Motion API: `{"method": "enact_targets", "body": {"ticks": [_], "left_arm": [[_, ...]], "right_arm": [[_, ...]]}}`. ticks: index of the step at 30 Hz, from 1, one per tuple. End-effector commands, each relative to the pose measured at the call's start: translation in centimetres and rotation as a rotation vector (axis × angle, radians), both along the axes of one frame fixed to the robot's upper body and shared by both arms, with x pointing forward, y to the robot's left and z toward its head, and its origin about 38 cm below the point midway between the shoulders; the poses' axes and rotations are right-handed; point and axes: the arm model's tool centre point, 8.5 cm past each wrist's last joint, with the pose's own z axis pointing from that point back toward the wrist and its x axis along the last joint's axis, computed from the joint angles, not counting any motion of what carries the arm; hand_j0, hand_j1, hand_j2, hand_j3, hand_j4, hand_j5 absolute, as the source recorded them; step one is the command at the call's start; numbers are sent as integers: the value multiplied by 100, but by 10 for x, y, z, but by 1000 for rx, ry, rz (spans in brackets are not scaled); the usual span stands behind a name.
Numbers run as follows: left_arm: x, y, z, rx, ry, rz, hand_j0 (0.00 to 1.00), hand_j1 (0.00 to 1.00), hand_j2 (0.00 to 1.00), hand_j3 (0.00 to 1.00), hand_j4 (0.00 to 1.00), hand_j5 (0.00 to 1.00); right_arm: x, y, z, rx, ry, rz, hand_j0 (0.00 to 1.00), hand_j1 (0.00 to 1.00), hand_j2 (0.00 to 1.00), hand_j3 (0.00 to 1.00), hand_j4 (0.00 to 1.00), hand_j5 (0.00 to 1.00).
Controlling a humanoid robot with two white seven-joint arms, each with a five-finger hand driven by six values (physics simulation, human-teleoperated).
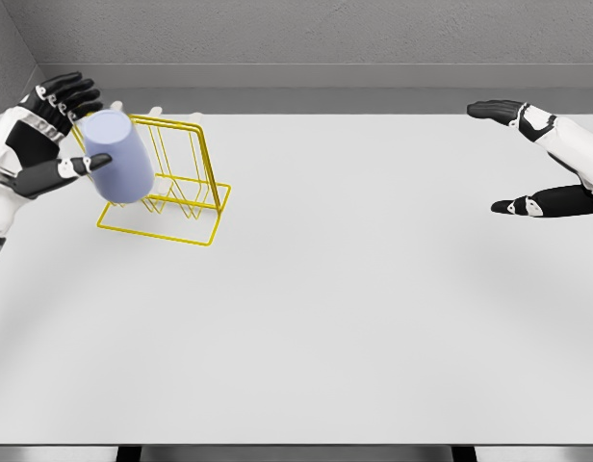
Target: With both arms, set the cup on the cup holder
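Left hand (48,135) grips the cup (117,156) — tilted, seemingly mouth-down — over the holder (171,188).

You are looking down on a white table (354,318), where your left hand (46,135) is gripping a pale blue cup (118,156), thumb across its front and fingers behind it. The cup is tilting in front of the left part of a yellow wire cup holder (181,183) that is standing at the table's far left. Your right hand (542,164) is hovering open at the far right, well apart from both.
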Motion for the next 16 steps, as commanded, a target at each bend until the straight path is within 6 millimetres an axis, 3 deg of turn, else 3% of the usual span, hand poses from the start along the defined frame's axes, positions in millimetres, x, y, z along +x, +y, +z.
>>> {"method": "enact_targets", "body": {"ticks": [1, 11, 16], "left_arm": [[0, 1, 1, 7, -4, 0, 100, 100, 100, 100, 100, 100], [2, 5, -1, 45, -10, 10, 100, 100, 100, 100, 100, 100], [4, 24, 13, 62, -41, 57, 100, 100, 100, 100, 100, 100]], "right_arm": [[0, -1, 1, 6, 3, -2, 100, 100, 100, 100, 100, 100], [1, -4, -1, 6, 9, -11, 100, 100, 100, 100, 100, 100], [1, -4, -1, 6, 9, -11, 100, 100, 100, 100, 100, 100]]}}
